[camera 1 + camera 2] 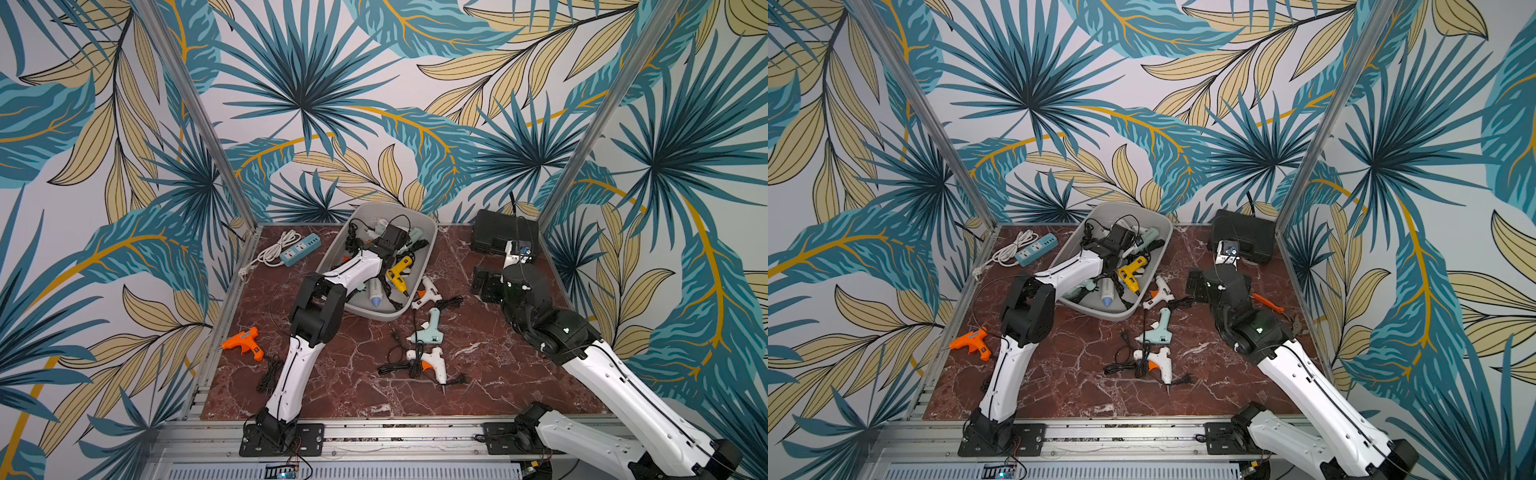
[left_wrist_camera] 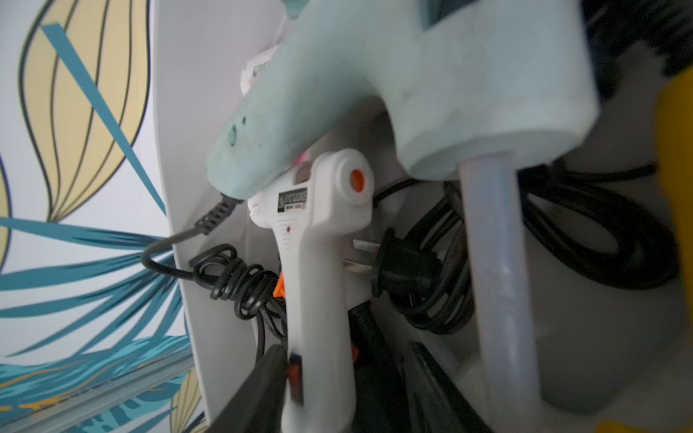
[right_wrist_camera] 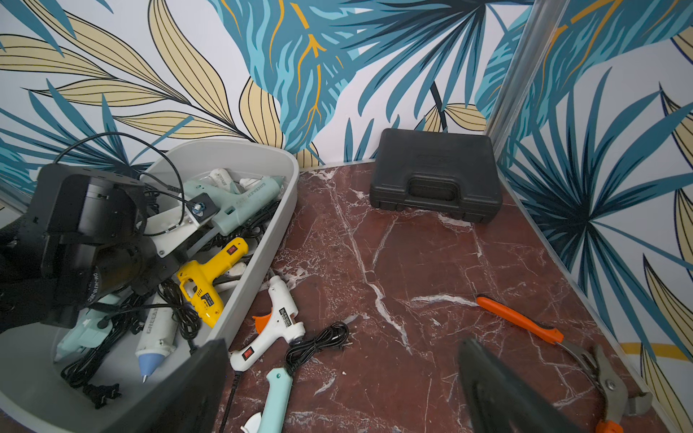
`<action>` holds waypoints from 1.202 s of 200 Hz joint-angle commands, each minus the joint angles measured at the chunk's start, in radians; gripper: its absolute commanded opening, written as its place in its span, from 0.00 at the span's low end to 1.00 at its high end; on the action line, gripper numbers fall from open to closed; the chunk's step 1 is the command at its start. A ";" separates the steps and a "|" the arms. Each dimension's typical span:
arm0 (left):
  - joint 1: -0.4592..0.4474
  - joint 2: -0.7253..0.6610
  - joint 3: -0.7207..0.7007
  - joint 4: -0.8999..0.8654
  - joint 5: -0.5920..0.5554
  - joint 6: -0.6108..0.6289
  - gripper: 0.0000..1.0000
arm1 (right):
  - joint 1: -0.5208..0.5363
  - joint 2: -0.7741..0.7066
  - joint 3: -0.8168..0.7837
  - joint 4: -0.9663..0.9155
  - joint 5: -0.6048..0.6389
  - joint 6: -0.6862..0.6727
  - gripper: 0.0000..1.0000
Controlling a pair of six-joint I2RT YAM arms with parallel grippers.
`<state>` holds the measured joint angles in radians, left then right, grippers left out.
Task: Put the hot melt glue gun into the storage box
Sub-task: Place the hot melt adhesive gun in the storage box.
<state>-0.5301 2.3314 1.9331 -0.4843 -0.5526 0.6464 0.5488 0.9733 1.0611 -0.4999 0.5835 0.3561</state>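
In both top views, find the left tool (image 1: 392, 237) sunk inside the grey storage box (image 1: 431, 245) at the back of the counter (image 1: 519, 374); cannot read the jaws from there. From the left wrist, see a white hot melt glue gun (image 2: 318, 262) within the box walls, handle flanked by parted fingers (image 2: 262, 375), apparently slack rather than pinching. Judge it light, rigid, smooth-shelled, a bit slippery; best taken across the handle, minding the black cords (image 2: 240, 277) bundled beside it, likely to snag. From the right wrist, find the right tool (image 3: 341, 345) spread wide, holding nothing, above the counter near a second white gun (image 3: 279, 326) just outside the box.
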 commanded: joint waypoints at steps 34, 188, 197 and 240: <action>-0.013 -0.143 0.033 -0.057 0.007 -0.088 0.63 | -0.001 -0.008 0.014 -0.019 0.005 0.039 0.99; 0.036 -0.797 -0.576 0.185 0.480 -0.805 1.00 | -0.005 0.148 0.020 -0.105 -0.297 0.173 0.99; 0.036 -0.836 -0.632 0.203 0.484 -0.844 1.00 | -0.005 0.173 0.015 -0.109 -0.329 0.183 0.97; 0.036 -0.996 -0.862 0.318 0.444 -1.005 1.00 | -0.022 0.313 0.014 -0.108 -0.408 0.234 0.87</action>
<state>-0.4950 1.4162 1.1553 -0.2802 -0.1154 -0.2192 0.5407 1.2278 1.0847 -0.5808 0.2462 0.5396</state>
